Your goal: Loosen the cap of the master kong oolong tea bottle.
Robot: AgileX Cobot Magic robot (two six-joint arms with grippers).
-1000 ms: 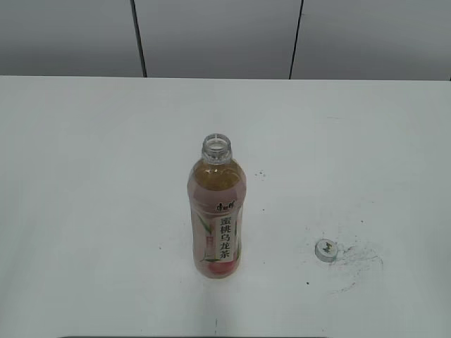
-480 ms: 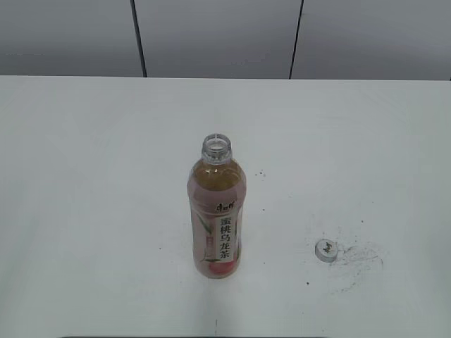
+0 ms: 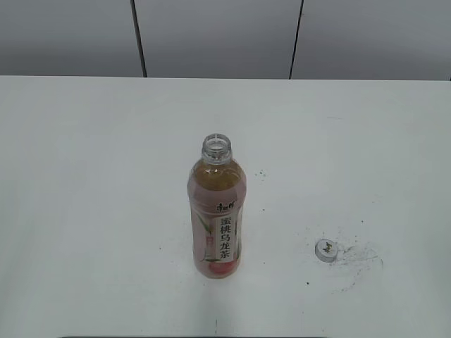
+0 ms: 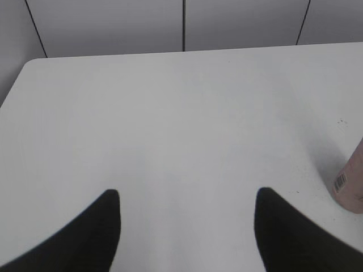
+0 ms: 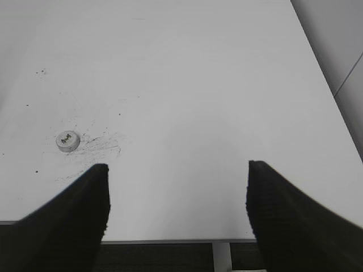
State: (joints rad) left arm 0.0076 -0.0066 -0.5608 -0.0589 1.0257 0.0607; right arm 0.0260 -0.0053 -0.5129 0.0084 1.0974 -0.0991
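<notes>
Nothing is seen to have moved since the earlier exterior frames — bottle and cap lie in the same spots as a second ago. On the white table (image 3: 84, 176) the master kong oolong tea bottle (image 3: 217, 218) stands upright near the middle, somewhat toward the front edge, its neck open and uncapped. The cap (image 3: 325, 250) lies well apart from it, toward the front right corner, top side up, just beside a patch of dark scuff marks (image 3: 359, 260).

In the left wrist view the left gripper (image 4: 187, 226) is held with its two dark fingers spread wide and nothing between them; only the base of the bottle (image 4: 350, 187) shows at the right edge of that view, off to the gripper's right and clear of it. In the right wrist view the right gripper (image 5: 177, 195) is likewise spread apart and empty, over the table's front edge; the cap (image 5: 68, 140) sits ahead and to the left of its left finger, not touching.

On the pink label a white vertical strip carries black Chinese characters, readable as 蜜桃乌龙茶, with a small brand mark above — too small to be read. A barcode is seen low on the bottle in the left wrist view, and a dark logo on the cap's top.
</notes>
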